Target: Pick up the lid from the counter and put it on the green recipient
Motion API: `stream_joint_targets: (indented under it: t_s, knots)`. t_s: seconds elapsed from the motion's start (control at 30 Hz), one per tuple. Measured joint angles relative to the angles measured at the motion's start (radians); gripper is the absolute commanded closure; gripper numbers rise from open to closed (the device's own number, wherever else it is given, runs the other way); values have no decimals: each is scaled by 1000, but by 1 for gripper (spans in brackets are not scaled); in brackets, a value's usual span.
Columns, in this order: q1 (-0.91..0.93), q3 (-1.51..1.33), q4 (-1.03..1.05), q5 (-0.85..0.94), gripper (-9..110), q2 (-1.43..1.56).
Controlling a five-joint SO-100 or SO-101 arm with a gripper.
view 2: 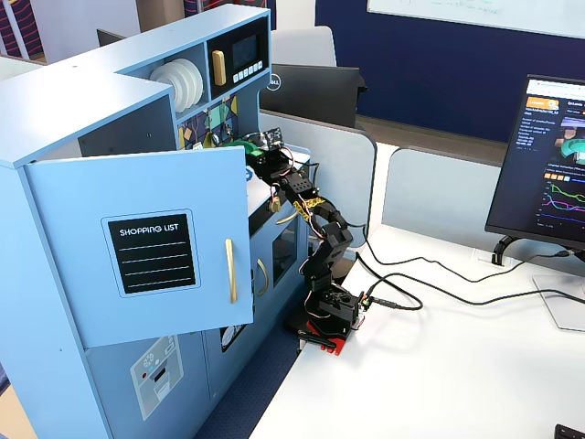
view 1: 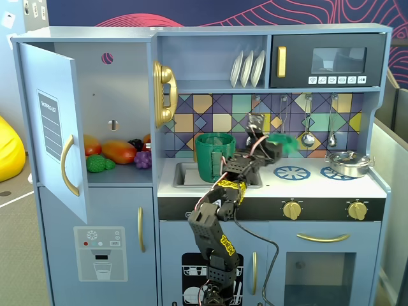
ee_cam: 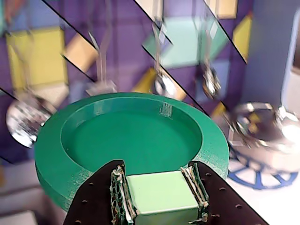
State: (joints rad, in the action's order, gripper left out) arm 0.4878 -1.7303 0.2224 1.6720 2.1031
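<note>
My gripper is shut on the light-green knob of the green lid, with one pad on each side of it. In a fixed view the lid hangs tilted in the air above the counter, right of the sink, held by the gripper. The tall dark-green recipient stands in the sink to the left of the lid, its top open. In another fixed view only a green edge of the lid shows past the open door, and the recipient is hidden.
A silver pot sits on the right burner print and also shows in the wrist view. Ladles hang on the tiled back wall. A blue burner print lies below the lid. The fridge door stands open.
</note>
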Motion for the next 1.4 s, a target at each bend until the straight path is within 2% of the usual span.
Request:
stream_joint_targets:
  t_s: [0.6, 1.4]
  knots:
    - [-341, 213, 212, -6, 101, 66]
    - [-443, 213, 222, 17, 101, -75]
